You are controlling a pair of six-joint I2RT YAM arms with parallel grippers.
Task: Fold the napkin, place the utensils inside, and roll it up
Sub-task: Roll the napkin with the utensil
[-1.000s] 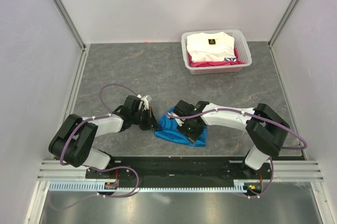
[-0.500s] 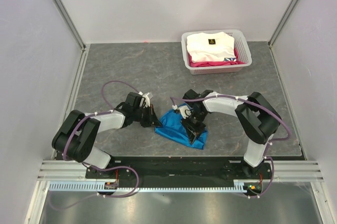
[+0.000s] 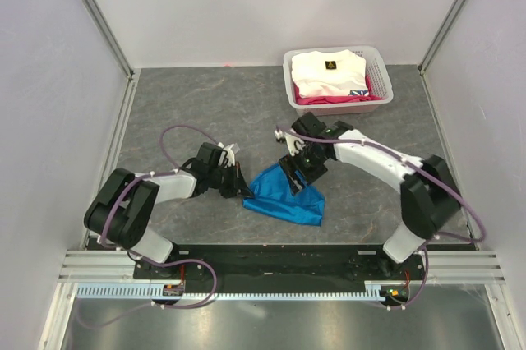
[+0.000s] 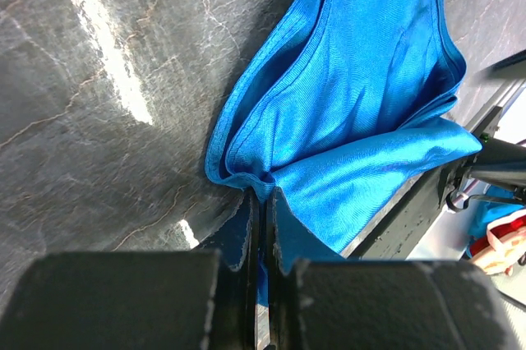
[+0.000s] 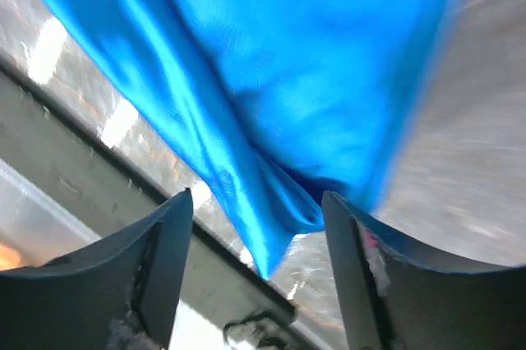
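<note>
The bright blue napkin [image 3: 285, 196] lies crumpled and loosely folded on the grey table, near the front. My left gripper [image 3: 243, 190] is low at its left corner. In the left wrist view it [image 4: 265, 206] is shut on a bunched fold of the napkin [image 4: 353, 103]. My right gripper [image 3: 298, 171] hovers over the napkin's far edge. In its wrist view it [image 5: 259, 239] stands open, with the napkin [image 5: 271, 79] hanging loose beyond the fingertips and nothing between them. The utensils are out of view.
A white basket [image 3: 341, 108] with folded white and pink clothes stands at the back right. The black base rail [image 3: 279, 260] runs along the near edge, just in front of the napkin. Side walls close in the table.
My right gripper has opened, let go of the napkin and drawn back toward the far side. The napkin now lies flatter. The left gripper keeps its hold and has hardly moved.
</note>
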